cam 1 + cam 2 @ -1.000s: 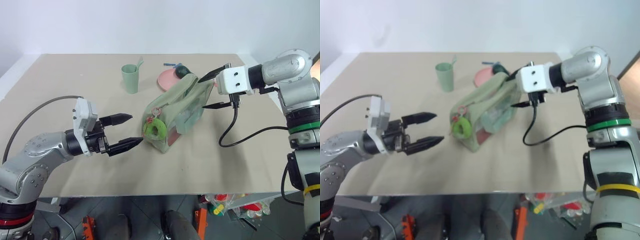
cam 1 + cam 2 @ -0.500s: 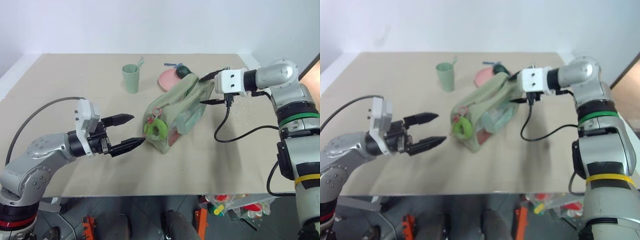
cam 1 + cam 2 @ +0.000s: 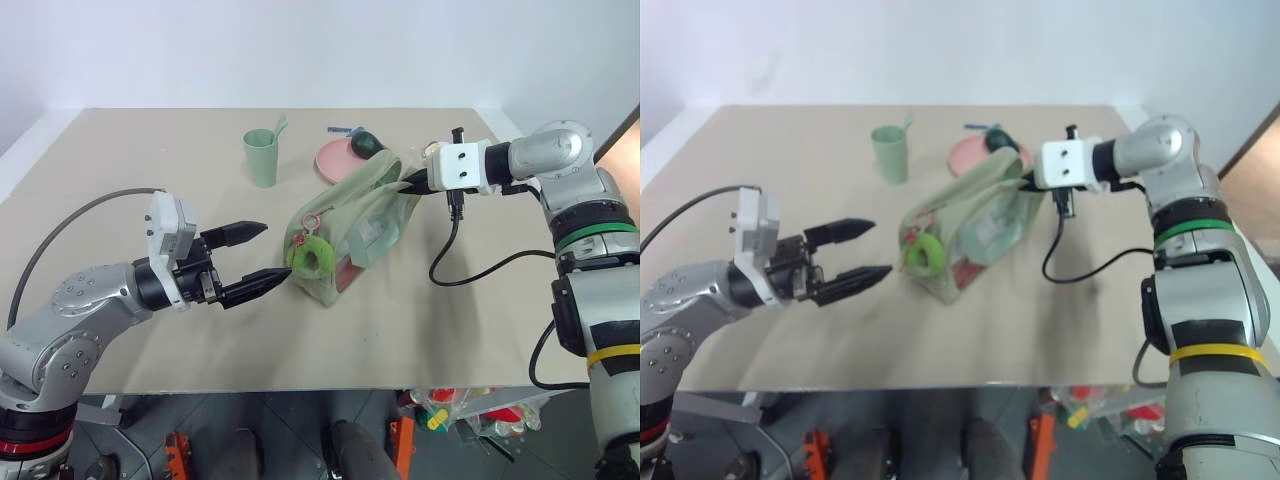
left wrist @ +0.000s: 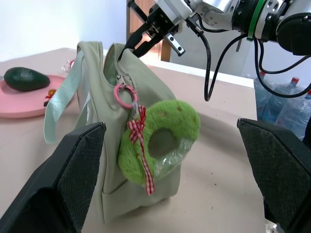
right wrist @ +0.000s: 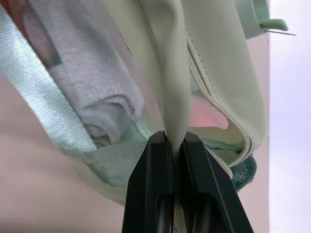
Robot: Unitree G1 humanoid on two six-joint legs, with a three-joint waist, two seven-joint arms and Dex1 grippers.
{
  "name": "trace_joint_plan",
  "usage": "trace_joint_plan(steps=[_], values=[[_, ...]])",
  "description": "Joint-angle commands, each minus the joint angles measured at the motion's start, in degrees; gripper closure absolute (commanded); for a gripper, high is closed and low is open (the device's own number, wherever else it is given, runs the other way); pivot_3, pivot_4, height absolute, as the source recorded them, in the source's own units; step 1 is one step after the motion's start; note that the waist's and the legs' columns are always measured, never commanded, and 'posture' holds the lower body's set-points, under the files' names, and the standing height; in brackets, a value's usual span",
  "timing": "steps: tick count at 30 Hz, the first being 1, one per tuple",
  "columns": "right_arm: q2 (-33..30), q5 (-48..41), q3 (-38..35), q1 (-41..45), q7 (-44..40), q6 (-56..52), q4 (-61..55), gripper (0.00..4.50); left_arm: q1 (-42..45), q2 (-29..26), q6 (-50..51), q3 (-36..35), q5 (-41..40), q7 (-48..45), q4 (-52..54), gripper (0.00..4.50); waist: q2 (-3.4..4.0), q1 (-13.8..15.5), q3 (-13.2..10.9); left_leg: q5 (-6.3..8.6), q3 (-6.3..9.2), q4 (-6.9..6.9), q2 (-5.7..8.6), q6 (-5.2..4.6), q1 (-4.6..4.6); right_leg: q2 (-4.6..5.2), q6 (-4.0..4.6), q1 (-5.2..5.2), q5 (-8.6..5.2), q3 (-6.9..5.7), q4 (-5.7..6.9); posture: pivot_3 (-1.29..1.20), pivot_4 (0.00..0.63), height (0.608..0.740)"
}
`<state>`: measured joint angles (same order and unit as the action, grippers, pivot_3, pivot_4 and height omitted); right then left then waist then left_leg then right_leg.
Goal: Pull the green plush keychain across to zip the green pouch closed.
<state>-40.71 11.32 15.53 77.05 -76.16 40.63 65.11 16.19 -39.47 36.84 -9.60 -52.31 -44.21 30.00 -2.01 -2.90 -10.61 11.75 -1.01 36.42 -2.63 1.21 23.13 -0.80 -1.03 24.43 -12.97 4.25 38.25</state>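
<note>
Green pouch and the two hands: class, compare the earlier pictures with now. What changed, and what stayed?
The right hand came in and closed on the far-end fabric of the green pouch. The left hand stayed open beside the green plush keychain; the pouch kept its place.

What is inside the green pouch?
Through the green pouch's clear side panel, a rolled pale grey cloth and something reddish show. The opaque fabric hides the rest.
</note>
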Motion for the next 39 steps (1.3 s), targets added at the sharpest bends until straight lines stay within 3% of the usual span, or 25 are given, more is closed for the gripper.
trace_joint_plan(steps=[1,8,16,26,32,39], values=[[-0.89,-3.07,-1.57,1.13,-5.12,-3.70,-5.87,4.46,0.73,-0.78,0.04,-1.31,-0.76,-0.29,0.89,0.00,0.00,0.00,0.00,0.00,0.01,-0.01,0.00,0.00,0.00,0.00,0.00,0.00,0.00,-0.01,0.00,0.00,0.150,0.740],[-3.09,-5.24,-1.67,-3.11,-9.63,-23.14,-24.78,4.46,1.08,-1.06,0.24,-0.97,-0.74,-0.69,0.68,0.00,0.01,0.07,-0.01,0.01,0.08,-0.04,-0.02,-0.01,0.02,-0.02,0.01,0.01,-0.03,-0.05,0.00,0.00,0.150,0.740],[-4.15,-6.14,-3.15,-5.34,-7.81,-42.64,-39.41,4.46,1.71,-1.31,0.33,-1.09,-0.58,-1.70,-0.43,0.00,0.02,0.14,-0.01,0.00,0.10,-0.02,-0.01,-0.01,0.06,-0.02,0.02,0.05,-0.03,-0.09,0.01,0.00,0.150,0.740],[-5.94,-5.35,-3.09,-5.79,-4.38,-52.95,-46.83,4.46,1.26,-1.20,0.14,-1.18,-0.45,-1.96,-0.73,0.00,0.02,0.16,-0.02,0.01,0.07,0.00,0.03,-0.01,0.21,0.02,-0.05,0.18,-0.07,-0.08,0.00,0.00,0.150,0.740],[-5.02,-6.63,-2.87,-8.62,-2.38,-64.93,-57.14,4.46,1.20,-0.70,-0.61,-1.57,-0.03,-1.57,-1.13,0.00,0.02,0.14,-0.02,0.01,0.06,-0.03,0.00,-0.01,0.27,-0.01,-0.04,0.34,-0.07,-0.07,0.03,0.00,0.150,0.740],[-4.44,-7.36,-2.50,-13.79,0.46,-66.62,-61.18,4.46,1.14,0.88,-4.63,-1.72,3.66,-0.95,-1.99,0.00,0.02,0.19,-0.01,0.00,0.01,0.02,0.05,0.00,0.35,0.03,-0.08,0.39,-0.04,-0.03,0.04,0.00,0.150,0.740]])
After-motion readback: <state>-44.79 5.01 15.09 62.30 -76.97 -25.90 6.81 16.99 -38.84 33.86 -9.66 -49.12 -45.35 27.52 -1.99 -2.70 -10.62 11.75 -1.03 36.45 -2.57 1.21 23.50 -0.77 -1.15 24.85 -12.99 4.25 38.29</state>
